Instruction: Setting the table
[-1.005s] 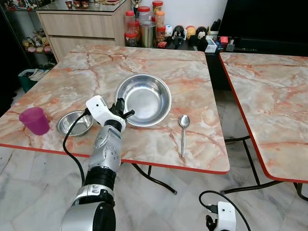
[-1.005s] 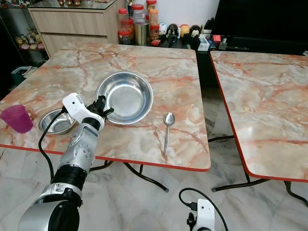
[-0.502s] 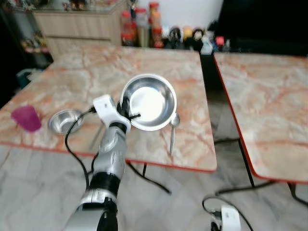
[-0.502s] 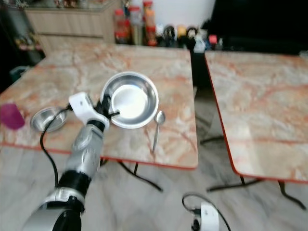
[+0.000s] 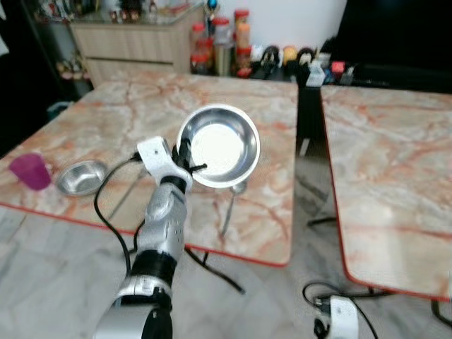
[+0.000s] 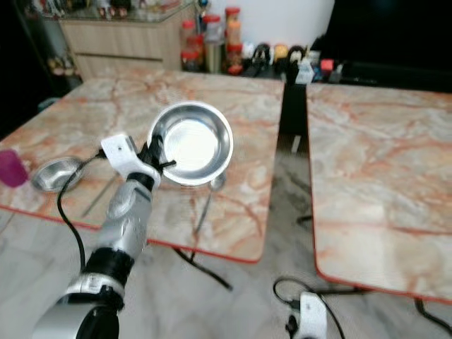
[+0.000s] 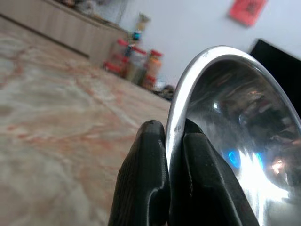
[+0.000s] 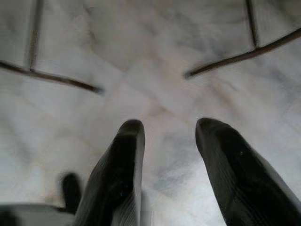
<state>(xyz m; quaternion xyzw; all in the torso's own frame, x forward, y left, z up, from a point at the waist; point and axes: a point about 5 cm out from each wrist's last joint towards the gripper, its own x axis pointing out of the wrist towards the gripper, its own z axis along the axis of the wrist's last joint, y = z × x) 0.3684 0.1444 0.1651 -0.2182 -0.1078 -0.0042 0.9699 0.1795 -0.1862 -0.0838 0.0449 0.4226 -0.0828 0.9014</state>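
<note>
My left gripper is shut on the rim of a large steel bowl, holding it tilted up above the marble table. In the left wrist view the two black fingers pinch the large steel bowl's rim. A spoon lies on the table under the bowl, partly hidden by it. A small steel bowl and a purple cup stand near the table's left front edge. My right gripper hangs open over the floor.
A second marble table stands to the right across a narrow gap. Jars and figurines line the back by a wooden cabinet. Table legs cross the tiled floor below.
My left gripper has lifted the large bowl off the table and tilted it up. The camera has swung, so the whole scene has shifted; the spoon now lies partly under the bowl.
</note>
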